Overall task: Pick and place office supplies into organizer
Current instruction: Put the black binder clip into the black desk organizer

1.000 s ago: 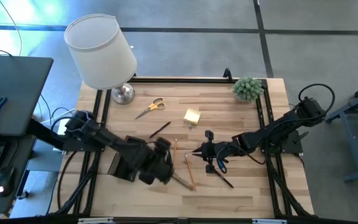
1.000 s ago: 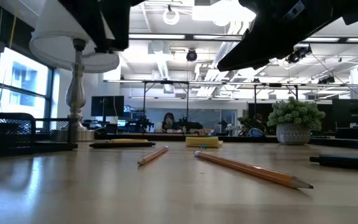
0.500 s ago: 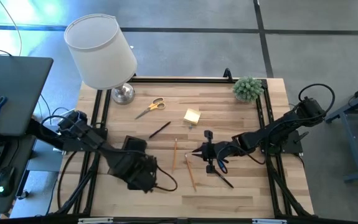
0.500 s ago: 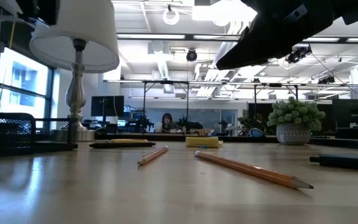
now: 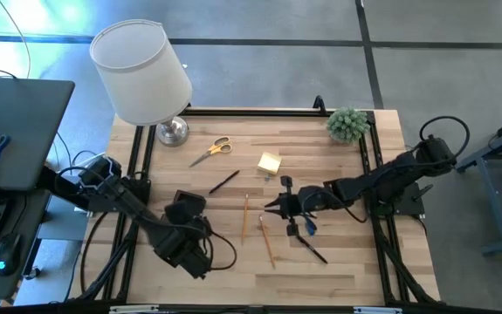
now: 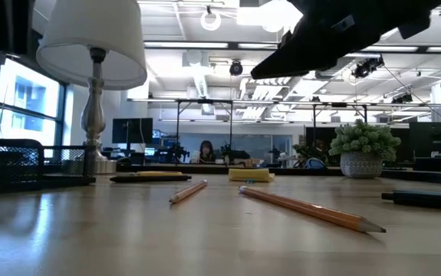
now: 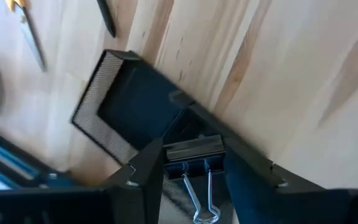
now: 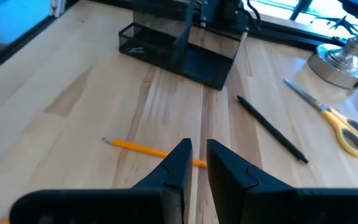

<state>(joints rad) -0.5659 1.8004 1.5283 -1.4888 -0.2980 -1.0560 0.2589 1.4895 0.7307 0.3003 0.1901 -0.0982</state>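
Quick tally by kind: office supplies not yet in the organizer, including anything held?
pencils: 2
black pens: 2
yellow-handled scissors: 1
yellow sticky-note pad: 1
small blue piece: 1
binder clip: 1, held in the fingers of the left gripper over the organizer
Total: 8

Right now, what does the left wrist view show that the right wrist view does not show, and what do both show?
Only the left wrist view shows a black binder clip held between the left gripper fingers, above the organizer.

Only the right wrist view shows the right gripper with nothing between its fingers and a pencil lying on the table.

Both show the organizer, a black pen, the yellow-handled scissors and the lamp base.
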